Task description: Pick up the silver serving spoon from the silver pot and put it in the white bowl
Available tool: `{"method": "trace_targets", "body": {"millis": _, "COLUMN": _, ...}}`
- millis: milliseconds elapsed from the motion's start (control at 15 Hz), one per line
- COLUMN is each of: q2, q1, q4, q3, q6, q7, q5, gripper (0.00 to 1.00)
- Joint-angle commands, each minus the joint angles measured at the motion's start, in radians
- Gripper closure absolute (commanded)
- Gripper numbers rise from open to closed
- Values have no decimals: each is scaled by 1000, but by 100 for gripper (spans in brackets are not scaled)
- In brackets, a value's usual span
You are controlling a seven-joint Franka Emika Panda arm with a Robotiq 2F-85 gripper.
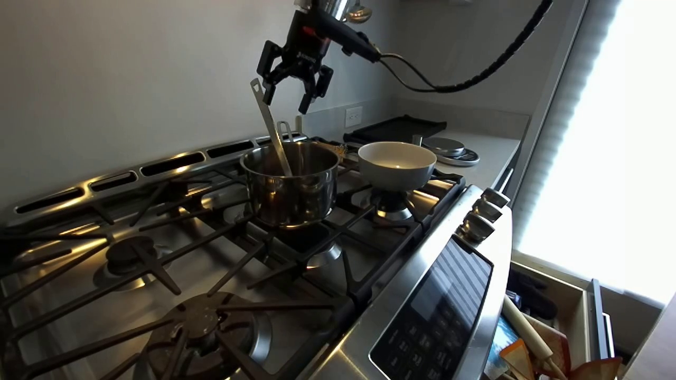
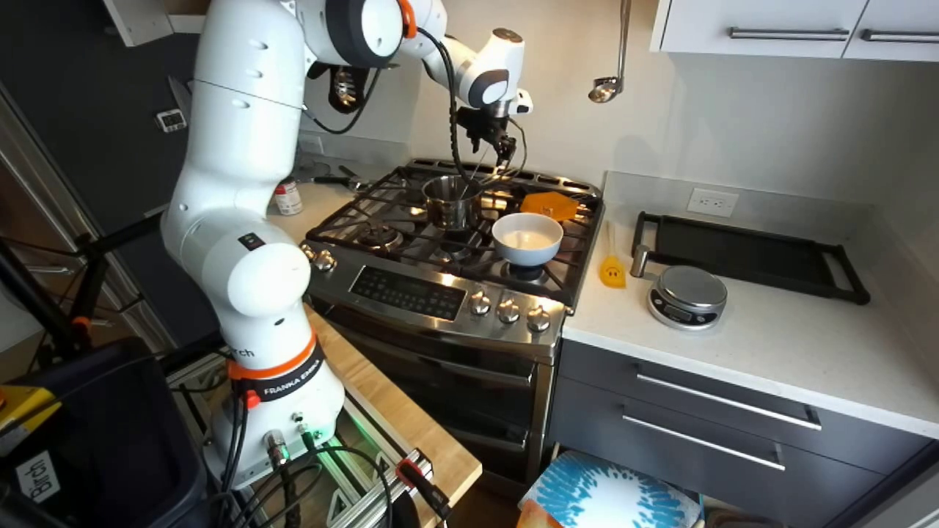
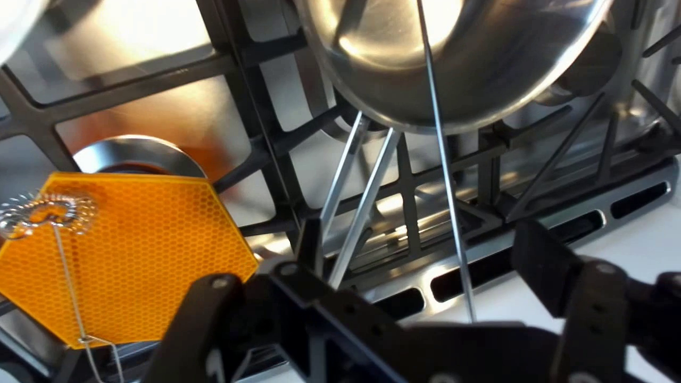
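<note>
The silver serving spoon (image 1: 271, 126) leans in the silver pot (image 1: 293, 198), its straight handle rising well above the rim; its lower end is hidden inside the pot. The pot stands on the stove grate and shows in an exterior view (image 2: 445, 205). The white bowl (image 1: 396, 177) stands beside the pot on the grate, and its edge shows in the wrist view (image 3: 13, 21). My gripper (image 1: 287, 101) is open above the pot, near the handle's top. In the wrist view the thin spoon handle (image 3: 448, 175) runs between the spread fingers (image 3: 423, 260), apart from both; its top end is hidden by the gripper.
The pot's two-bar handle (image 3: 367, 207) points to the wall, close to a finger. An orange trivet (image 3: 143, 266) with a wire whisk (image 3: 64, 260) lies behind the bowl. A scale (image 2: 688, 293), yellow spatula (image 2: 612, 271) and black tray (image 2: 748, 253) are on the counter. A ladle (image 2: 606, 88) hangs on the wall.
</note>
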Motion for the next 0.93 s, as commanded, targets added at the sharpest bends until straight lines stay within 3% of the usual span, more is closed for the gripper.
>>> {"method": "trace_targets", "body": {"millis": 0, "q2": 111, "q1": -43, "q4": 172, "q3": 44, "q6": -127, "q7": -63, "q5": 19, "gripper": 42}}
{"method": "trace_targets", "body": {"millis": 467, "q2": 238, "q1": -67, "q4": 370, "q3": 79, "q6": -325, "q7": -155, "q5": 24, "gripper": 96}}
{"method": "trace_targets", "body": {"millis": 600, "q2": 269, "q1": -65, "q4": 416, "q3": 84, "q6": -376, "q7": -175, "q5": 17, "gripper": 100}}
{"method": "trace_targets", "body": {"millis": 867, "q2": 253, "q1": -56, "q4": 428, "q3": 85, "q6": -408, "q7": -191, "q5": 4, "gripper": 99}}
